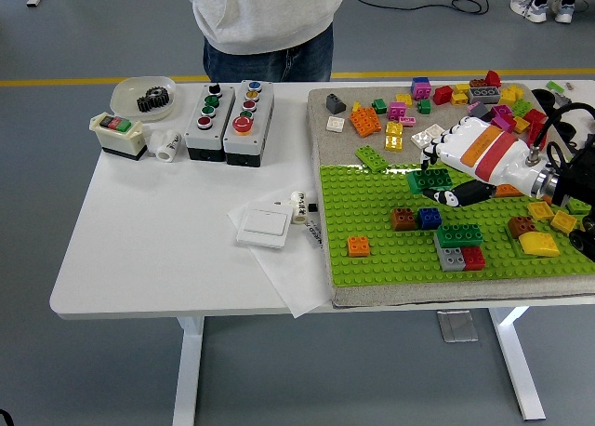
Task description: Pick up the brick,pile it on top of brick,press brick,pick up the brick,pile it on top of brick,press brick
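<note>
Green brick point(429, 178) — pinched in the robot hand point(450, 168), fingers curled around it — above the green baseplate point(390, 255).

No print can be read anywhere. A small white tag point(298, 206) near the tabletop's point(149, 249) middle, just beside the switch plate point(263, 227), carries dark lettering, but it is too small and blurred to make out.
</note>
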Controlling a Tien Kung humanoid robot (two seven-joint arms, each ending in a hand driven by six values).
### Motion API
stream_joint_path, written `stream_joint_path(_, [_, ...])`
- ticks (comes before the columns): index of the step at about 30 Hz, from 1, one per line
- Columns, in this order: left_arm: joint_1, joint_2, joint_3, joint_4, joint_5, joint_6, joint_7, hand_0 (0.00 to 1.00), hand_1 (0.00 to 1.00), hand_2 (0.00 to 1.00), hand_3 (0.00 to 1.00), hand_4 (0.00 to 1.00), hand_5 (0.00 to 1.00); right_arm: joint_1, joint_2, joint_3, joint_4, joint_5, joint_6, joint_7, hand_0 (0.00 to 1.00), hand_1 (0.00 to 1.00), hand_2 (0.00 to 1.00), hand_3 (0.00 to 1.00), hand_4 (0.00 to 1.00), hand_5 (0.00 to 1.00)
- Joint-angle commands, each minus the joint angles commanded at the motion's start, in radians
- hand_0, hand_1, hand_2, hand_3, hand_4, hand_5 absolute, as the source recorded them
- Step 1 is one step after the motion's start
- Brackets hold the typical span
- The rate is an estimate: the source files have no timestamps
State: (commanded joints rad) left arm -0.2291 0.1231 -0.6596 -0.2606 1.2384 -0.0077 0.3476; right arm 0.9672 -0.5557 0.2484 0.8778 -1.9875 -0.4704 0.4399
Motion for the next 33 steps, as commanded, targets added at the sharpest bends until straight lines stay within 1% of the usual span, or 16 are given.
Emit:
stream_joint_path(6, [0.002,-0.001,0.001,0.001,-0.005,0.002,0.0,0.763,0.758,0.765,0.598,0.667,0.596,-0.015,-0.057,-0.033,0.059,-0.036,0.005,-0.014,0.291,0.443,0.513,0.514,0.678,0.48])
stream_joint_path(11, [0.004,-0.001,-0.001,0.001,-0.002,0.001,0.001,0.763,0.756,0.765,0.598,0.667,0.596,-0.019,-0.074,-0.047,0.069,-0.049,0.011,-0.023,0.29,0.444,0.514,0.515,0.682,0.481])
stream_joint_path(16, [0.006,-0.002,-0.002,0.001,-0.001,0.001,0.001,0.761,0.758,0.765,0.597,0.667,0.594,-0.025,-0.096,-0.052,0.09,-0.056,0.03,-0.038,0.29,0.444,0.514,0.517,0.685,0.482])
stream_joint_path(22, [0.005,-0.002,0.001,0.001,-0.005,0.003,-0.001,0.762,0.757,0.765,0.598,0.667,0.594,-0.046,-0.127,-0.016,0.133,-0.062,0.081,-0.065,0.29,0.445,0.515,0.517,0.691,0.478])
stream_joint_path(27, [0.005,-0.002,0.0,0.002,-0.004,0.003,-0.001,0.761,0.756,0.764,0.597,0.667,0.595,-0.06,-0.148,0.017,0.168,-0.036,0.117,-0.081,0.288,0.446,0.516,0.52,0.7,0.472])
stream_joint_path(33, [0.008,-0.003,-0.005,0.002,0.004,0.002,0.0,0.762,0.756,0.765,0.598,0.667,0.596,-0.08,-0.171,0.056,0.23,0.012,0.192,-0.127,0.288,0.446,0.518,0.521,0.708,0.475])
